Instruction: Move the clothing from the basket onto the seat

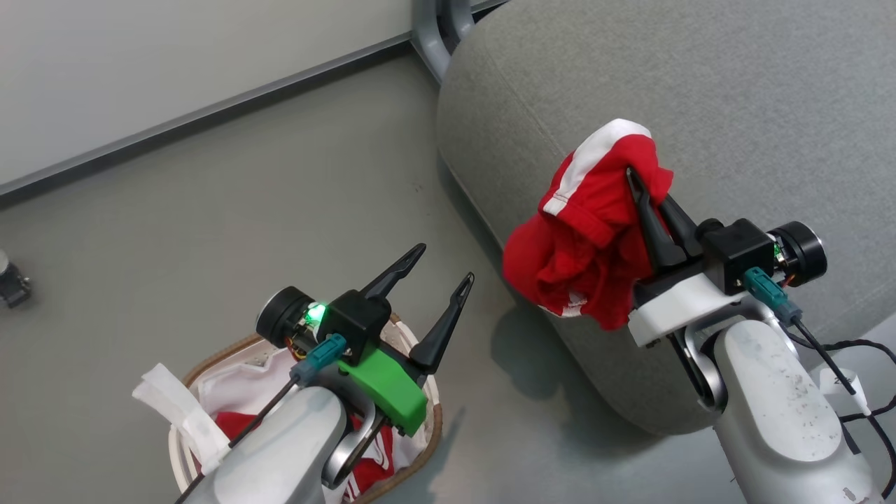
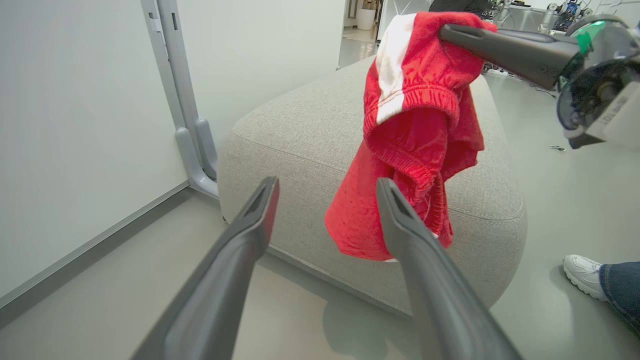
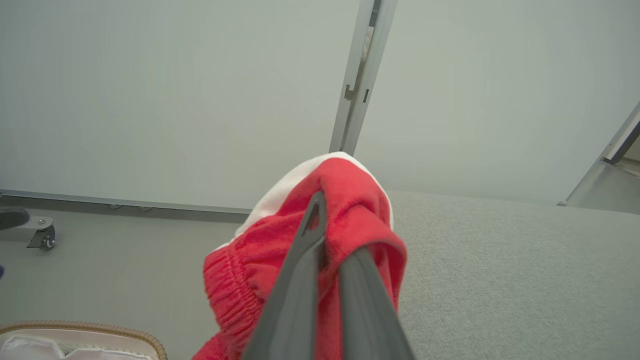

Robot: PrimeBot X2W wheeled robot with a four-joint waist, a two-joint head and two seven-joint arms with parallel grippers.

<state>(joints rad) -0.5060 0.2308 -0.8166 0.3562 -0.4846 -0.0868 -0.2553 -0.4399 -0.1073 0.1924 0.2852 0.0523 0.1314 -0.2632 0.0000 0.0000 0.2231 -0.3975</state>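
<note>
- Gripping a pair of red shorts (image 1: 581, 245) with a white side stripe, the right end effector (image 1: 632, 180) is pinching the fabric between its closed fingers, close to the gathered elastic waistband.
- The red shorts (image 2: 420, 115) are hanging in a loose bunch from those fingertips, draping down past the rounded edge of the grey seat (image 1: 700, 91); whether the lower hem is brushing the upholstery I cannot tell.
- In the right wrist view, the right end effector (image 3: 325, 235) is pointing toward the pale wall, with the red shorts (image 3: 350, 200) folding over the right finger only and the seat (image 3: 500, 260) stretching away to the right.
- The left end effector (image 1: 444, 262) is hovering above the far rim of the basket (image 1: 427, 427), its two fingers standing wide apart and gripping nothing.
- In the left wrist view, the left end effector (image 2: 327, 185) is facing the seat (image 2: 300, 130) across bare grey floor (image 2: 125, 280).
- The basket is sitting on the floor, well apart from the seat, with its brown rim (image 3: 125, 331) showing in the right wrist view.
- A red and white garment (image 1: 374, 455) is lying inside the basket, partly hidden by the left arm, beside the white liner (image 1: 178, 413) spilling over the rim.
- A person's white shoe (image 2: 582, 270) and denim trouser leg (image 2: 620, 287) are showing on the floor beside the seat.
</note>
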